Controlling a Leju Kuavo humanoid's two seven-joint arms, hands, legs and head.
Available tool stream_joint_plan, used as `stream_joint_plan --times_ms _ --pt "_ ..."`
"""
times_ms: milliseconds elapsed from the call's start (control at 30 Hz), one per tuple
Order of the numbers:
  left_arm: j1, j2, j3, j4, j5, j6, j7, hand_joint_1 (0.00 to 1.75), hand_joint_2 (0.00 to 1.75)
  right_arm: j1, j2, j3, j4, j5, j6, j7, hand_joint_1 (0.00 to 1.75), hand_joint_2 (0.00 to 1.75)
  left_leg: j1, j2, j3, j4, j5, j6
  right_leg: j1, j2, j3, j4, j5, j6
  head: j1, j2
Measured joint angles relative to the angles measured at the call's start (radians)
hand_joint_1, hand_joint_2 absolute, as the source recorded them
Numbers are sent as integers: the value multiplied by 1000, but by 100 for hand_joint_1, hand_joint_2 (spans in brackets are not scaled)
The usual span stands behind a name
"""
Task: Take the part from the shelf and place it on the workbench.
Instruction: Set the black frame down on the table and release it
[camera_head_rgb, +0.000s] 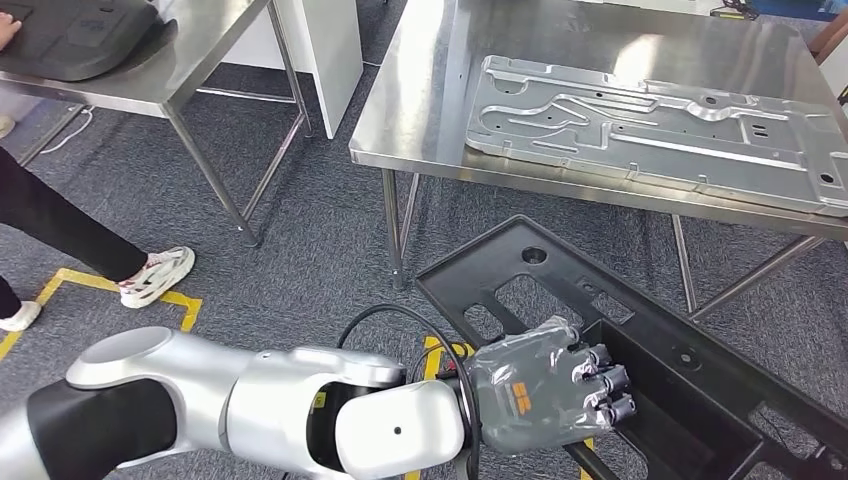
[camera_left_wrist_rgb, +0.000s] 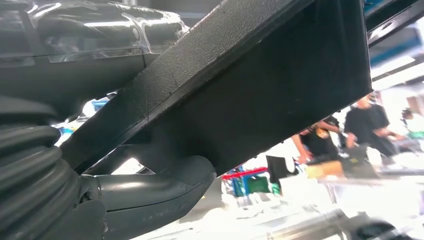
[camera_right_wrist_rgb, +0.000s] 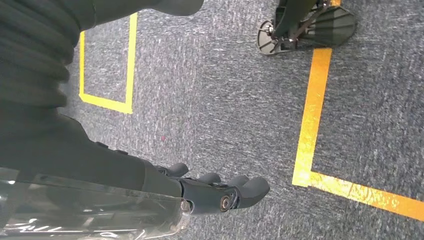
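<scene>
Left hand (camera_head_rgb: 540, 392) grips long black plastic part (camera_head_rgb: 640, 340) at near rail: rigid, light, far end will lever. Right hand (camera_right_wrist_rgb: 200, 192) hangs empty, fingers apart.

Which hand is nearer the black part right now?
Left. The left hand grips the black part at its edge, just short of the workbench. The right hand hangs over the carpet, holding nothing, away from the part.

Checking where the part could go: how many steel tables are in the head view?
2. One steel table stands ahead on the right, bearing a stamped metal panel. The other is at upper left, bearing a dark part. More may lie outside the frame.
</scene>
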Motion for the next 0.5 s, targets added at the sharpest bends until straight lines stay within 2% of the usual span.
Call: stream_joint_plan --times_ms 200,500 --pt "9 -71 21 192 -30 160 -22 175 175 -20 2 4 -1 27 6 20 0 175 0 -1 1 0 0 0 0 0 1 0 0 0 0 0" --pt "9 -137 31 350 -44 189 -28 175 175 -32 7 19 -1 35 9 25 0 175 0 -3 1 -1 0 0 0 0 1 1 0 0 0 0"
